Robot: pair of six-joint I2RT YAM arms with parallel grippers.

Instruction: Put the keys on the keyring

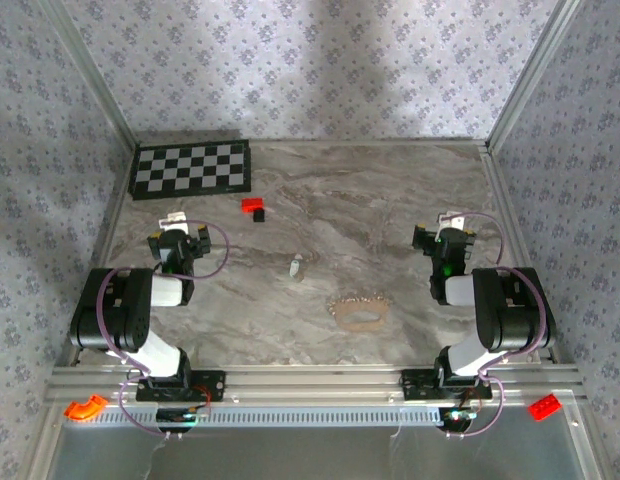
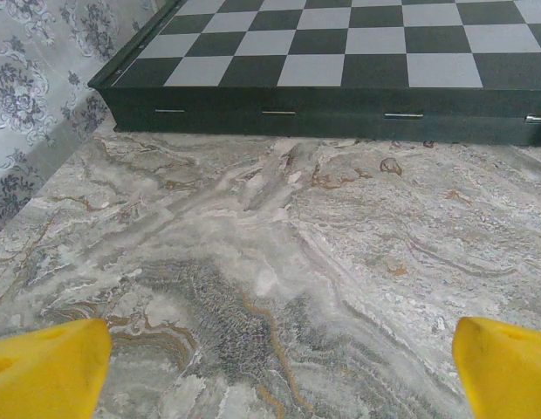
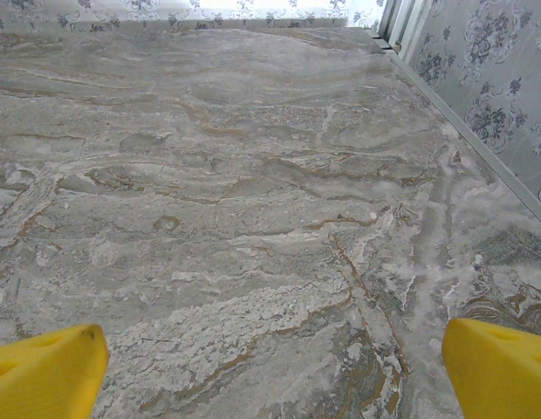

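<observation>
I see marbled grey bench (image 1: 390,200), floral-papered walls (image 1: 290,60) around, checkerboard (image 1: 192,168) far left, key (image 1: 294,267) mid-bench, keyring (image 1: 358,313) near right, my left pincer (image 1: 182,222) and right pincer (image 1: 448,222) spread wide, empty.

We see the key (image 1: 294,266) as a tiny, pale silvery-white sliver lying flat on the marbled table (image 1: 390,200), close to the middle of the surface, with its length running roughly front to back. It is too small for us to make out its finer shape. The keyring (image 1: 359,313), a fine tan-silver beaded chain, lies limp in a flattened oval loop. It sits to the right of the key and nearer the front edge, near it but not touching.
</observation>
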